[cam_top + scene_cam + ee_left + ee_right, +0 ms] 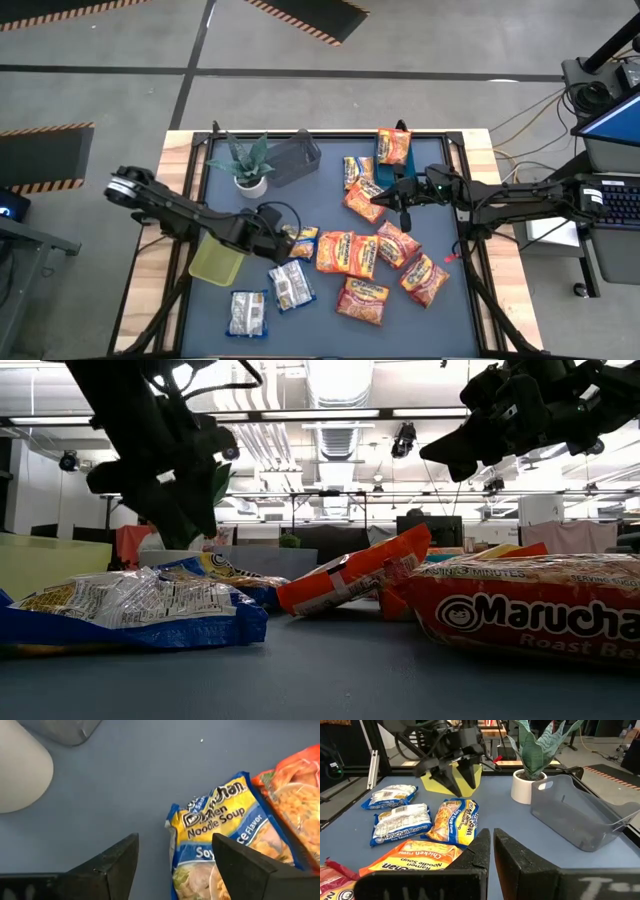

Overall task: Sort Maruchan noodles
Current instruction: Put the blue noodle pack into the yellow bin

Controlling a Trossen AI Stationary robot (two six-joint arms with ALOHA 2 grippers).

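Maruchan noodle packets lie flat on the blue-grey mat: a yellow-and-blue one (304, 243) (220, 830), two whitish-silver ones (290, 284) (246, 312), and several orange ones (360, 255). My left gripper (284, 234) (172, 857) points steeply down and is open. It hangs just above the near-left end of the yellow-and-blue packet (454, 822) without touching it. My right gripper (384, 198) (492, 847) is shut and holds nothing. It hangs level above the orange packets at the mat's right.
A yellow-green bin (218, 262) stands at the mat's left edge, beside my left arm. A grey bin (292, 160) and a potted plant (250, 165) stand at the far left. More packets lie at the far right (392, 146).
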